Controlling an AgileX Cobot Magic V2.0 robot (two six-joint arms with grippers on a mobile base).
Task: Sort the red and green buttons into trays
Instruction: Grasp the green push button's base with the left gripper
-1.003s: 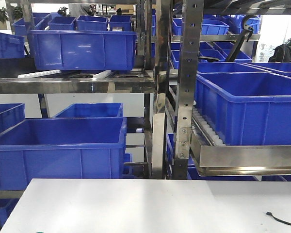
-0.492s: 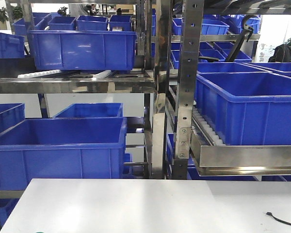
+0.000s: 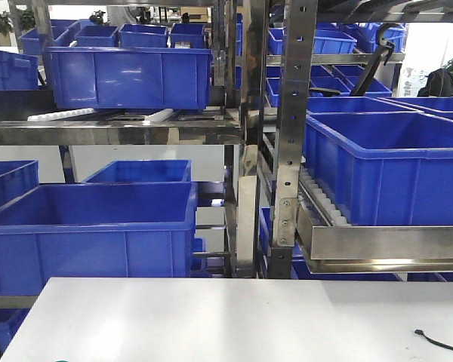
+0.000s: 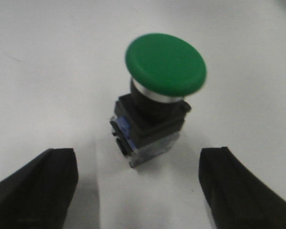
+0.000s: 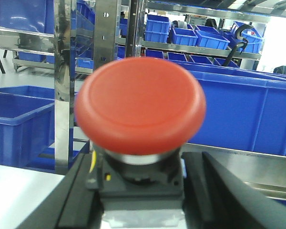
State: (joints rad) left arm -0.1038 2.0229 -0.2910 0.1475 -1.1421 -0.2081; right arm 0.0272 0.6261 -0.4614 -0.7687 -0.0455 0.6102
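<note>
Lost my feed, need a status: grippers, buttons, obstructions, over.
Left gripper open, nearing green button upright on table, no contact. Right gripper shut on red button. Trays not in view; nothing blocking seen.

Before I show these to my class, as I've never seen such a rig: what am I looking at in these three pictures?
It is a two-armed robot; each arm ends in a two-fingered hand with a camera on the wrist. The front view looks over a white table at shelves of blue bins; no arm shows. The left wrist view looks down past the open left hand at a green button standing on the table. The right wrist view shows the right hand gripping a red button, raised before the shelves.
</note>
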